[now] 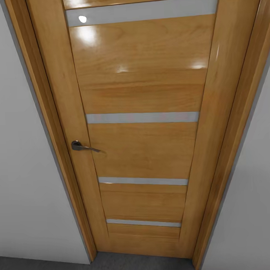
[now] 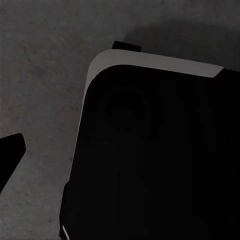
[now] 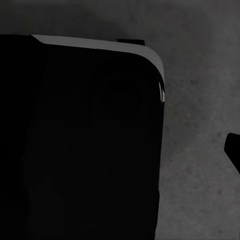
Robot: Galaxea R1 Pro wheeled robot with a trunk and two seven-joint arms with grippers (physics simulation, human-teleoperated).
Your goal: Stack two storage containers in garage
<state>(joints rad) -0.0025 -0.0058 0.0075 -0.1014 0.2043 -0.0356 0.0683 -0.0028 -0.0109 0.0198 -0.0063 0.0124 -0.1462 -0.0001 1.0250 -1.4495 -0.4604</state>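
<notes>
Lying under the door (image 1: 144,122), the floor (image 1: 42,268) is the one thing of the task that I can see: a strip of dark grey, matte concrete at the foot of the door and of the white walls (image 1: 18,163) on both sides of it. The door is of glossy orange-brown wood and it is closed inside a frame (image 1: 52,127) of the same wood. Four pale grey stripes (image 1: 142,117) cross the door panel, one near its top, one at the middle height, and two lower down near the floor. A dark metal lever handle (image 1: 83,146) sits at the side of the door toward the robot's left, a little below the middle stripe. Bright spots of light reflect on the upper part of the door. In the left wrist view, the same mottled grey floor (image 2: 45,75) lies beneath a big black body with a rounded corner and a light grey edge (image 2: 150,160), which is a part of the robot itself. One dark finger (image 2: 10,157) of the left gripper comes in at the border of this view; whether the jaws are wide or narrow I cannot tell. In the right wrist view the floor (image 3: 200,75) shows beside a like black body (image 3: 75,150), and a dark tip (image 3: 233,150) of the right gripper stands at the border; the state of these jaws I also cannot tell.
</notes>
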